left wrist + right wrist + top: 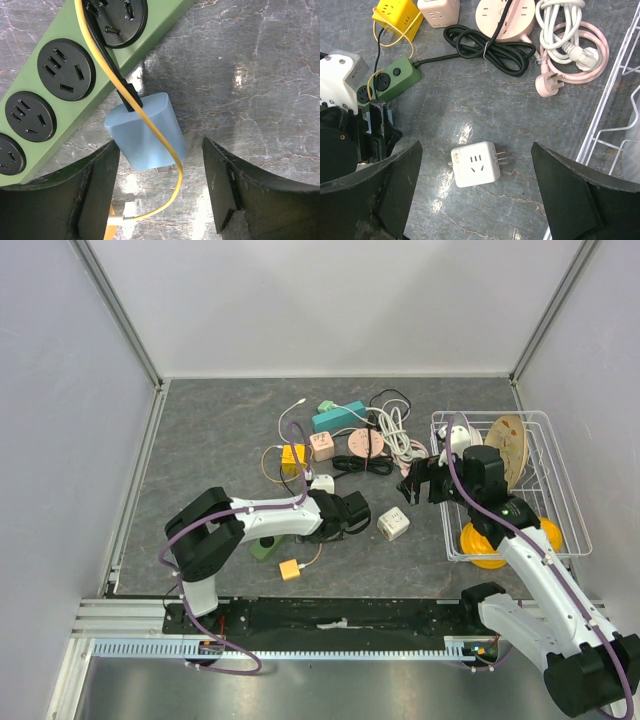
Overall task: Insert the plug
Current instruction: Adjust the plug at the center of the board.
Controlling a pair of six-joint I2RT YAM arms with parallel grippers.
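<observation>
Set to grab the small light-blue plastic plug (142,135) with the open left hand (160,145); next, squeeze it, then lift toward the long green socket strip (22,75).

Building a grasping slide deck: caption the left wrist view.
Open left gripper straddles a blue plug beside a green power strip, yellow cable draped over the plug.

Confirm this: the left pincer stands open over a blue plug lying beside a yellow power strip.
The power strip is green, not yellow; the left wrist view shows it. The left pincer does stand open over the blue plug beside it.
</observation>
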